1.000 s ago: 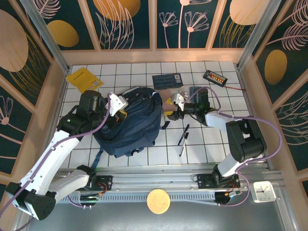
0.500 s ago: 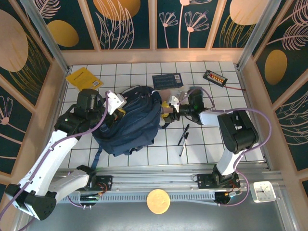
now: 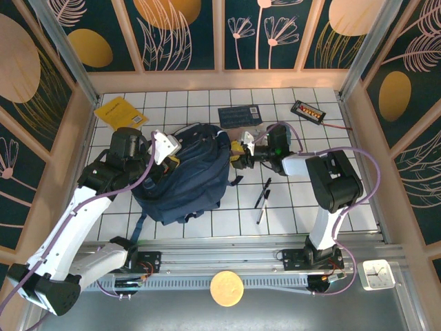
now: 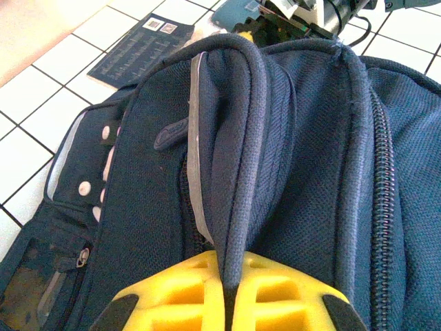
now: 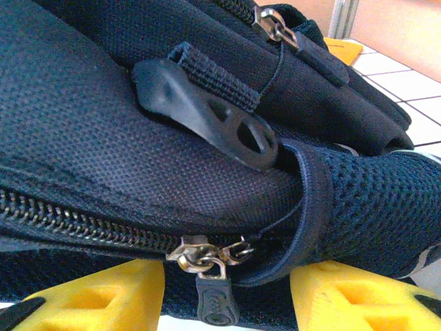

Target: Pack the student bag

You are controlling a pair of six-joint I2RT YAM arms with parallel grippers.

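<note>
Left gripper [image 4: 227, 293]: clamped tight on raised fabric ridge of student bag [image 3: 186, 183], rest of bag stretching ahead of it. Right gripper [image 5: 227, 300]: jaws apart, straddling bag's edge, zipper pull [image 5: 203, 261] just above gap; firm hold or loose, cannot tell. Bag lying on tiled bench [image 3: 296, 207] between both grippers. Two pens [image 3: 262, 196] near right gripper, toward arm bases.

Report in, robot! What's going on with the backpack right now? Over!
Left gripper shut, pinching a fold of the student bag. Right gripper open, astride a zipper pull. Pens on the tiles beside the bag, not blocking.
</note>
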